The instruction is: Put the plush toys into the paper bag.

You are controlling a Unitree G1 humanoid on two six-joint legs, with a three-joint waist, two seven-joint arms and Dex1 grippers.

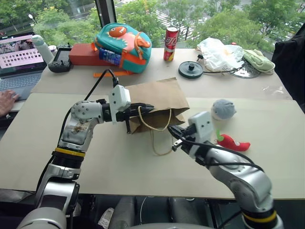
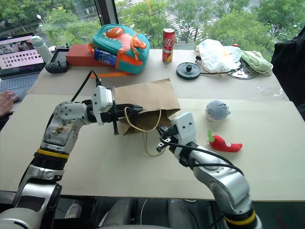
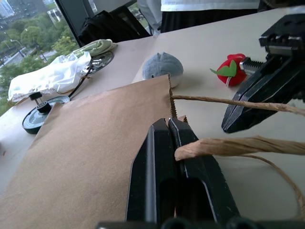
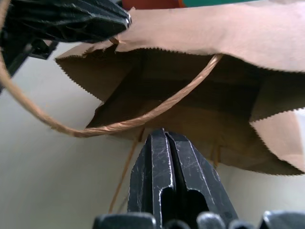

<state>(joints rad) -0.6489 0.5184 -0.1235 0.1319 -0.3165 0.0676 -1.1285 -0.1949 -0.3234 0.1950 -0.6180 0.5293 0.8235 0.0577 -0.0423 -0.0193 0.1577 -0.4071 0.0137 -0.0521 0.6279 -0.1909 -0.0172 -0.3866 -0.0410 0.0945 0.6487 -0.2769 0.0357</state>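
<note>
Left wrist view has the left gripper (image 3: 167, 125) with its two black fingers pressed together on the upper edge of the paper bag (image 3: 90, 157), right at the serrated rim, one cord handle (image 3: 228, 145) bending across the fingers. The right gripper (image 4: 164, 136), seen from its own wrist, is also fully closed, fingers flat against each other; it sits just in front of the bag's mouth at the lower lip, and whether it pinches that lip or only touches it cannot be told. The bag lies on its side on the table (image 1: 57, 157), brown and creased, its mouth lifted open by the left gripper so the dark inside shows in the right wrist view; one tan handle loops across the opening, another trails onto the table toward the robot. Nothing can be seen inside it. The head views and the left wrist view show both toys: they lie on the table to the right of the bag, the grey-blue ball (image 1: 223, 109) near its far right corner and the red chili pepper (image 1: 232, 142) nearer the robot, just beyond the right arm. Behind the bag stand a fish backpack (image 1: 123, 46), a red can (image 1: 171, 43), a black round lid (image 1: 190, 69) and a white plastic bag (image 1: 217, 53). A person's hand (image 1: 6, 101) rests by a laptop (image 1: 19, 59) far to the bag's left.
</note>
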